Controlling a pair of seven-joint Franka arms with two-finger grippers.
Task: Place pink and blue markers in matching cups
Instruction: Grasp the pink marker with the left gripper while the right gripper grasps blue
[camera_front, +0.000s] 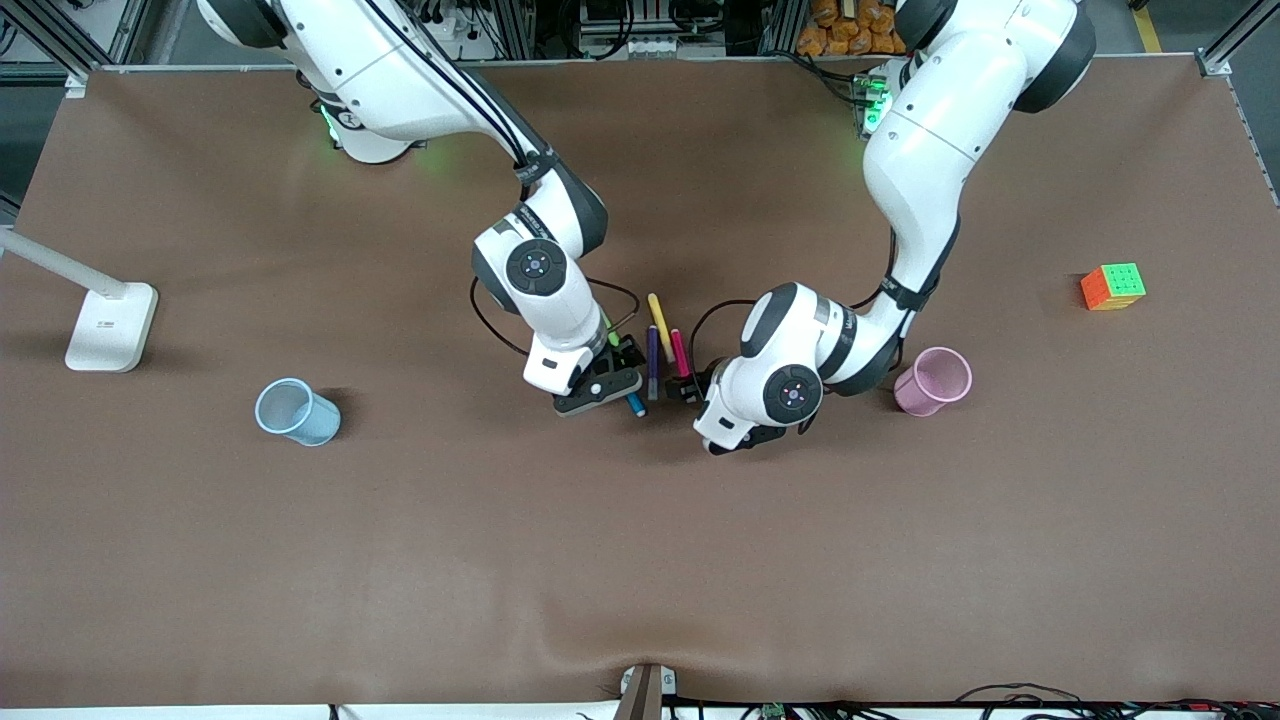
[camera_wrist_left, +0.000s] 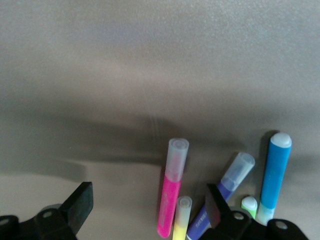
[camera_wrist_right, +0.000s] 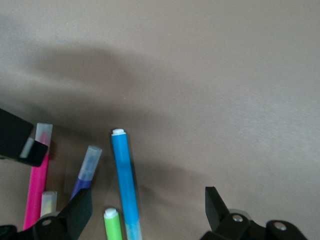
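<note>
We see the pens bunched side by side in the middle of the worktop (camera_front: 640, 560), and both arms have been brought low over that bunch, each from its own end; we judge this pairing lets each arm take the pen whose cup stands on its side. The pink cup (camera_front: 935, 380) stands toward the left arm's end, close by that arm's wrist, and the blue cup (camera_front: 297, 411) stands well apart toward the right arm's end, so each pen would travel outward to its own colour.

The pink marker (camera_front: 680, 353) lies on the worktop between the purple pen (camera_front: 652, 360) and the left pincer (camera_front: 695, 388). In the left wrist view that pincer (camera_wrist_left: 150, 210) is spread wide, with the pink marker (camera_wrist_left: 171, 190) and the yellow pen (camera_wrist_left: 181, 217) lying in the gap and one finger close against the purple pen (camera_wrist_left: 222, 197). It pinches nothing yet.

The blue marker (camera_front: 636, 404) is mostly hidden under the right pincer (camera_front: 615, 385) in the front view, only its tip showing. The right wrist view shows this pincer (camera_wrist_right: 150, 210) spread too, the blue marker (camera_wrist_right: 125, 182) and the green pen (camera_wrist_right: 113, 225) lying between its fingers, untouched as far as we can tell.

We judge both grasps are about to be made, and the crowding neighbours are the hazard.
</note>
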